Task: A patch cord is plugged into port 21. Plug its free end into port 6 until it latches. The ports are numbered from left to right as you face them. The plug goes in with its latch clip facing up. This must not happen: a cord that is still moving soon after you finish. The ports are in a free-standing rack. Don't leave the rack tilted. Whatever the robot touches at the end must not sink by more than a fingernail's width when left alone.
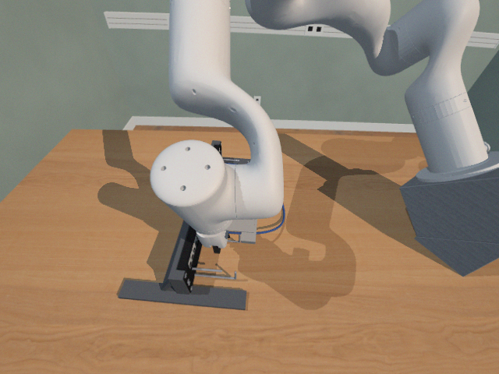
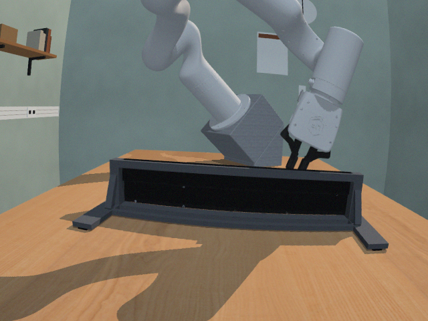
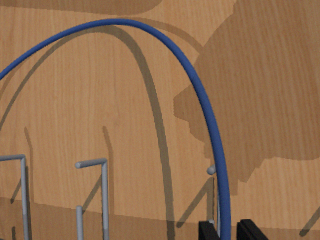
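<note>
- Gripper (image 1: pixel 217 249) (image 2: pixel 296 169) (image 3: pixel 228 231): low at the rack's port side, tilted; 2 black fingers pinching the blue cord's end; plug itself hidden.
- Blue cord (image 1: pixel 284 217) (image 3: pixel 204 97): arcs over the table (image 1: pixel 362 322) (image 2: pixel 311 283) (image 3: pixel 75 80).
- Rack (image 1: pixel 175 257) (image 2: pixel 238 171): upright on 2 feet; fingertips partly behind its top edge.
- Port 6: cannot tell which.

From here I see a wall shelf (image 2: pixel 27 50), my landmark, carrying a cardboard-brown box (image 2: pixel 8 33) at its left and upright books (image 2: pixel 39 39) to the box's right; below the shelf runs a white socket strip (image 1: pixel 136 20) (image 2: pixel 45 111), and well right of it hangs a white sheet (image 2: pixel 271 57) with a brown top band
</note>
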You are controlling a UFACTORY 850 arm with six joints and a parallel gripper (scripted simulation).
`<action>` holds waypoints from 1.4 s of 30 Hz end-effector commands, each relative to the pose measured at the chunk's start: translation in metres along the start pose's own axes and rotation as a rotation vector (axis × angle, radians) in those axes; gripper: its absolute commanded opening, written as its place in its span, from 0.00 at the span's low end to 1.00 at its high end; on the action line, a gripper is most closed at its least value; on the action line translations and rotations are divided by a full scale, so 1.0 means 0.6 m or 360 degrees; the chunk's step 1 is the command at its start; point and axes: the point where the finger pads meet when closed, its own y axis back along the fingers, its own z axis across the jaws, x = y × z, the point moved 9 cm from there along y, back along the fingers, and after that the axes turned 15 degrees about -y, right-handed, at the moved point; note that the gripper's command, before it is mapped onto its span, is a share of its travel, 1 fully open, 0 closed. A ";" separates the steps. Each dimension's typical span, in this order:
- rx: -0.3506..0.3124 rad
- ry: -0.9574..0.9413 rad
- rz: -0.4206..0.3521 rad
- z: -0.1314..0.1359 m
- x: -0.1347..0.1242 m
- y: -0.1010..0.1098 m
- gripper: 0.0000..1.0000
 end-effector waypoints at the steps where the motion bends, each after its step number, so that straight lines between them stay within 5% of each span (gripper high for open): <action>1: -0.0002 -0.0001 -0.0001 0.002 -0.004 -0.002 0.00; 42: -0.0003 -0.0001 -0.0007 0.011 -0.035 -0.002 0.00</action>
